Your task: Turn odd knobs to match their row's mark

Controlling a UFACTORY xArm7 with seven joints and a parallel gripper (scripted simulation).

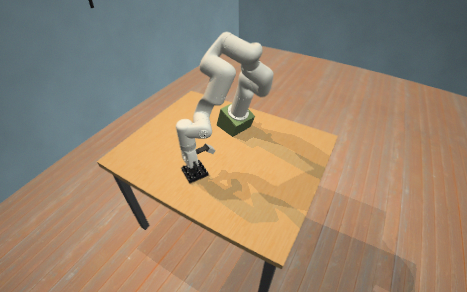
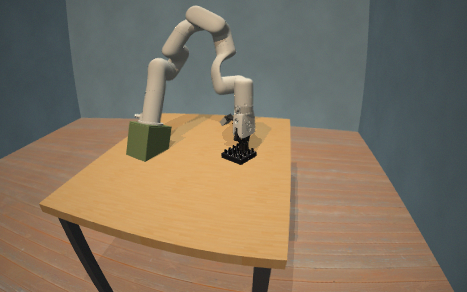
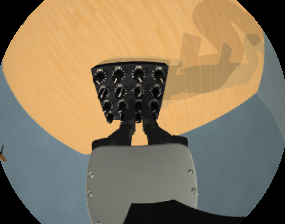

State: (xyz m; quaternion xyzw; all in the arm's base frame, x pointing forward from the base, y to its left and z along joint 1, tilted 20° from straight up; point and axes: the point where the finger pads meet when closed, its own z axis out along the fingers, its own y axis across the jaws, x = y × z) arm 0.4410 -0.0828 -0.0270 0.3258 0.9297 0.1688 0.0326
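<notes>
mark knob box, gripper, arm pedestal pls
knob box (image 2: pixel 234 157): exterior view, its black front edge.
gripper (image 3: pixel 138 123): wrist view, midway between fingertips, closed on a knob in the nearest row.
green pedestal (image 2: pixel 144 145): exterior view, its front face.

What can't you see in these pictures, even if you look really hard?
- Printed names and marks on the knob box: too small and blurred in all three views.
- White lines on the knobs: too small everywhere.
- The knob at the gripper: wrist view, the jaws cover it.
- The socket side: not made out in any view.
- Box feet: hidden under the box.
</notes>
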